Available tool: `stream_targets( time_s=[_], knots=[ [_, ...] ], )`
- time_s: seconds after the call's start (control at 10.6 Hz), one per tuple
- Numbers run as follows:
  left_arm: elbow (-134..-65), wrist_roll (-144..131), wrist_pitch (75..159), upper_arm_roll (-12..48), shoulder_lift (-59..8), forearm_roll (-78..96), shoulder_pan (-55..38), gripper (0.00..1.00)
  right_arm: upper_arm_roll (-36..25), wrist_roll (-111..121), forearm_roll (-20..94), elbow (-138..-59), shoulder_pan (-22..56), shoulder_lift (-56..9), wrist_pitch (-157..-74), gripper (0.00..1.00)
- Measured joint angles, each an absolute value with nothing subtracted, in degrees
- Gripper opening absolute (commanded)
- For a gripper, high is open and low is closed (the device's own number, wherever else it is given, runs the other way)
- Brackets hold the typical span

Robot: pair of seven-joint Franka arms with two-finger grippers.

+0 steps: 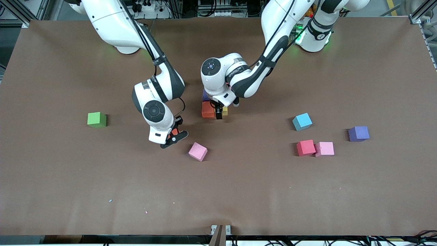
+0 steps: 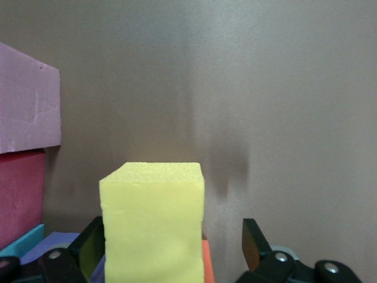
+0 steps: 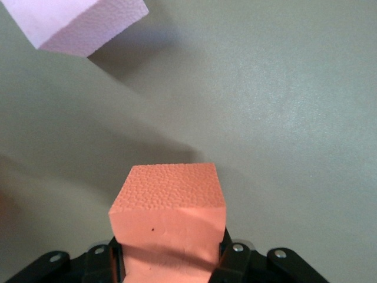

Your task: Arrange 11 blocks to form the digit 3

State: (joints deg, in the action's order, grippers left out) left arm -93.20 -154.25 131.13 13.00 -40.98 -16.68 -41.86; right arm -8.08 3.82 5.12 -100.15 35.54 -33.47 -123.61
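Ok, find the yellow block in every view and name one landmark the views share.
Front view: yellow block between the left gripper's open fingers, beside the orange block.
Left wrist view: yellow block fills the lower middle.
Right wrist view: not in it.
Shared landmark: the brown table.

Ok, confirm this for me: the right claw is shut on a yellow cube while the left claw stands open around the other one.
One thing is wrong: the colour. The right claw is shut on an orange cube, as the right wrist view shows. The yellow cube is the one between the open fingers of the left claw, seen in the left wrist view.
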Motion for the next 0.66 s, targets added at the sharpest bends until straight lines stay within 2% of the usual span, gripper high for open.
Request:
stream_targets(
  time_s=[0.28,0.66],
  knots=[
    [-92.6,-151.6,128.6,13.1,-40.0,-17.6,-41.9,1.00,-7.7,-6.7,6.4,-97.3,35.7,-33.5,-118.5,0.00],
    [-92.2,-144.9,122.9,13.0,-34.9,-17.6,-41.4,1.00,-7.9,-13.5,14.8,-96.5,35.3,-33.5,-117.5,0.00]
  ],
)
